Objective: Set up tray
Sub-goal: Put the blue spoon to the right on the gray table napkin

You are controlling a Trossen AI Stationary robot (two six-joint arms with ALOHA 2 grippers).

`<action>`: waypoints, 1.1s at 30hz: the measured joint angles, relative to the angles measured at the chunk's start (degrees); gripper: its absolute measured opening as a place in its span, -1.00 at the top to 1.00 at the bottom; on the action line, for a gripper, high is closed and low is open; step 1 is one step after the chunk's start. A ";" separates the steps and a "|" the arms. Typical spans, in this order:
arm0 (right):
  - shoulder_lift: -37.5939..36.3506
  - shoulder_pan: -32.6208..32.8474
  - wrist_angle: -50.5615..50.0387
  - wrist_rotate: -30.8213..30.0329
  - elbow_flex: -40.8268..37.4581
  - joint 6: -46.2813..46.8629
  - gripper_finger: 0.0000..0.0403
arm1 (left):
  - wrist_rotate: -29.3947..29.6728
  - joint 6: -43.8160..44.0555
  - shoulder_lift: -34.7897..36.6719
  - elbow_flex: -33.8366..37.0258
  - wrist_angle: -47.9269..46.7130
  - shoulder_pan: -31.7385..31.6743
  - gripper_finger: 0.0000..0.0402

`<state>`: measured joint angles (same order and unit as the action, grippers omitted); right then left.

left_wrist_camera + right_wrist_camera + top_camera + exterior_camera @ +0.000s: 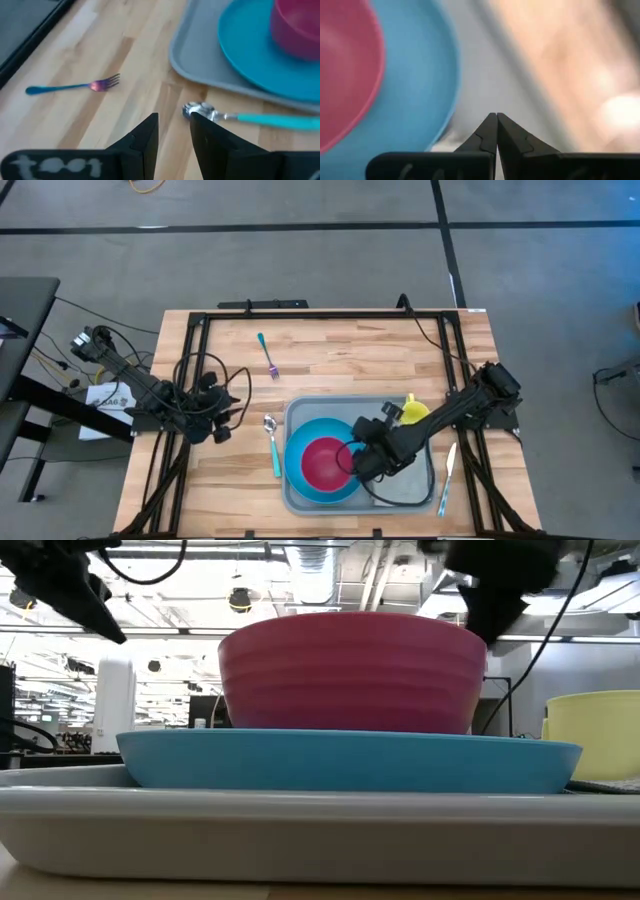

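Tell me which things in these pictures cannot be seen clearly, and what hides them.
- Napkin: high view, partly under the right arm; low view shows only a sliver.
- Cup: high view, partly behind the right arm; low view, cut off by the edge.
- Table beyond the tray: right wrist view, blurred.
- Spoon handle: left wrist view, cut off by the edge.
- Inside of the bowl: low view, hidden by its wall.

No text can be read. White marks on the left pincer (172, 132) body are blurred; a white sheet (108, 397) left of the desk (330, 350) bears illegible print.
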<state>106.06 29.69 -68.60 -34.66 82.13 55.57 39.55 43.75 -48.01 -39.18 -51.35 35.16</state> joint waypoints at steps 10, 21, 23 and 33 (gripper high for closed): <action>-0.09 -2.67 -9.60 -13.62 10.70 -12.85 0.98 | -3.62 8.94 -3.47 0.02 7.35 -0.15 0.49; -0.07 -3.48 -9.01 -10.54 10.90 -15.71 0.98 | -13.13 -6.19 -18.98 -0.85 21.40 -5.61 0.37; -0.04 -2.99 -8.78 -10.15 11.26 -16.79 0.98 | -15.99 -9.08 -20.72 -1.76 22.58 -8.08 0.33; -0.02 -2.34 -9.89 -10.25 11.28 -18.14 0.98 | -31.00 -21.92 -25.26 -3.04 20.13 -27.89 0.29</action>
<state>106.04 27.35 -78.49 -44.91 93.41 37.43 8.55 21.83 -73.27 -42.22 -31.22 7.27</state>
